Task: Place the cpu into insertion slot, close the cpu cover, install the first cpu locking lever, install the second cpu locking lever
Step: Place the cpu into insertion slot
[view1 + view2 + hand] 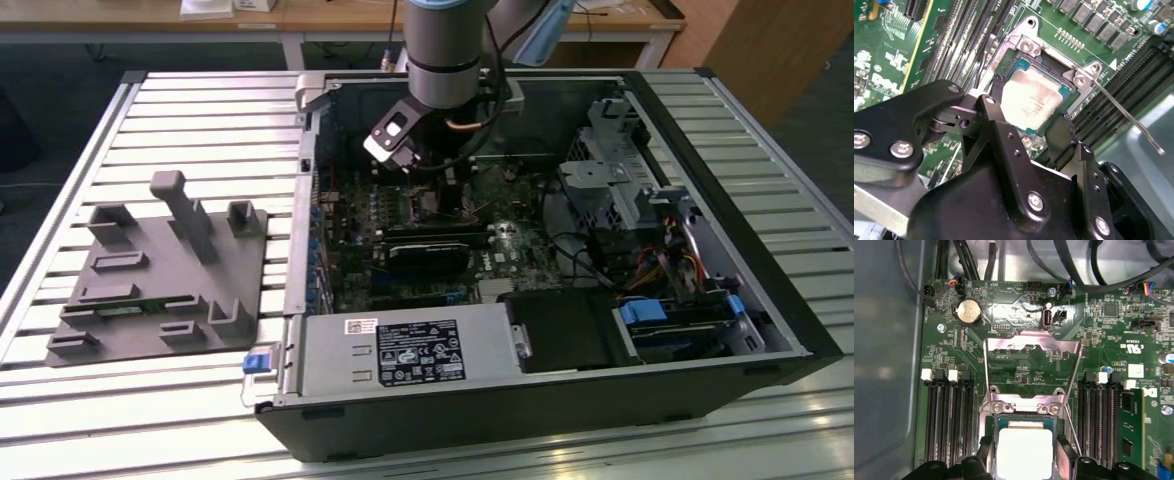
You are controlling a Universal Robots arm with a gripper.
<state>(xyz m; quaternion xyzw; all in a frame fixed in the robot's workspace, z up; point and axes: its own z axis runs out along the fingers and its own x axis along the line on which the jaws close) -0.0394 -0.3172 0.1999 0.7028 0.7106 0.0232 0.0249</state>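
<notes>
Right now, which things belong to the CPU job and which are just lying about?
Job: gripper, cpu, insertion slot, open cpu cover, locking lever.
Lying about: grey fixture block, coin battery, power supply, memory slots.

Slatted metal table (134, 420), wooden desk (334, 18), dark floor (160, 55)

Grey arm (447, 40) hanging near-vertical from above, wrist (447, 85) turned downward, black pincer (434, 195) low at its end, tips pointing down

Unreadable label (416, 352) on power supply (331, 362)
</notes>
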